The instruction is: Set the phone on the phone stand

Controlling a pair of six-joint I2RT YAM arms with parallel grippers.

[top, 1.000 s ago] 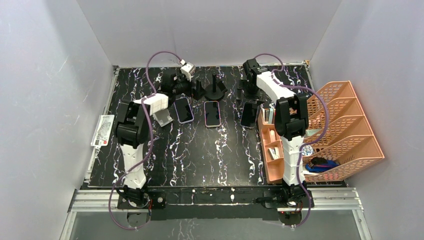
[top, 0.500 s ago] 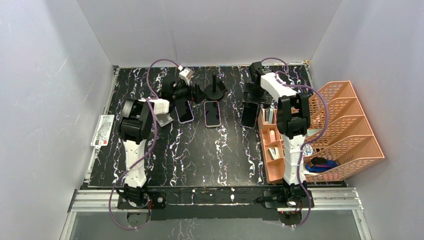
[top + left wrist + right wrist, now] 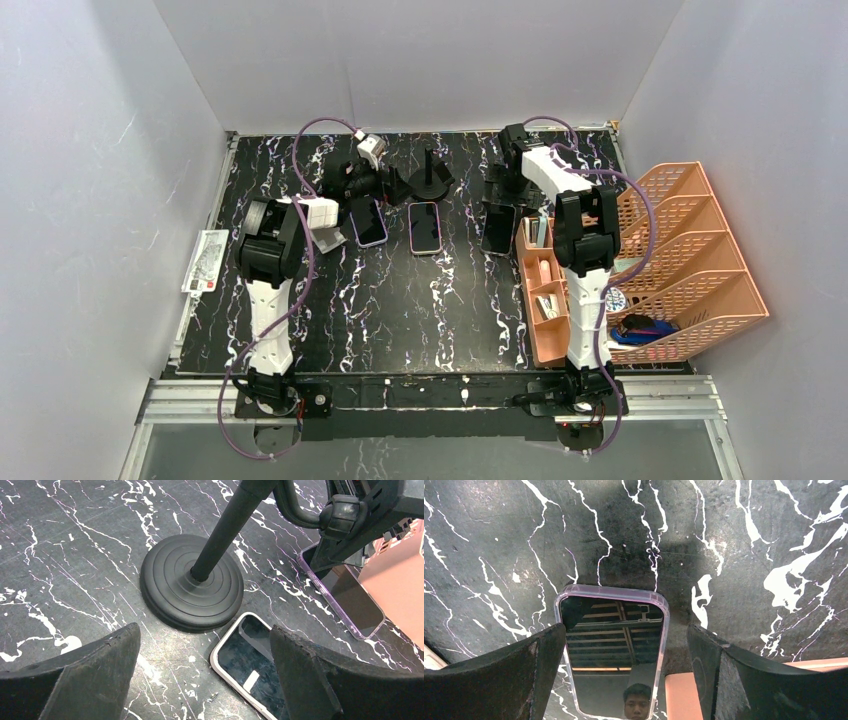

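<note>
Three phones lie face up in a row on the black marble mat: a purple-cased one (image 3: 367, 220) on the left, a white-cased one (image 3: 425, 227) in the middle, and a purple-cased one (image 3: 498, 228) on the right. A black phone stand (image 3: 430, 176) with a round base stands behind the middle phone. My left gripper (image 3: 393, 182) is open and low beside the stand base (image 3: 192, 595), with the corner of the white-cased phone (image 3: 255, 672) by its right finger. My right gripper (image 3: 625, 627) is open, its fingers on either side of the top end of the right phone (image 3: 611, 655).
An orange desk organizer (image 3: 545, 290) stands right of the right phone, and its corner (image 3: 684, 695) shows by my right finger. An orange file rack (image 3: 690, 250) stands further right. A white packet (image 3: 205, 262) lies at the mat's left edge. The stand's holder head (image 3: 350, 520) sits atop its pole, behind the middle phone.
Both arms shifted slightly over the last second. My right gripper settled over the top end of the right phone. My left gripper moved a little nearer the stand. No phone has moved.
</note>
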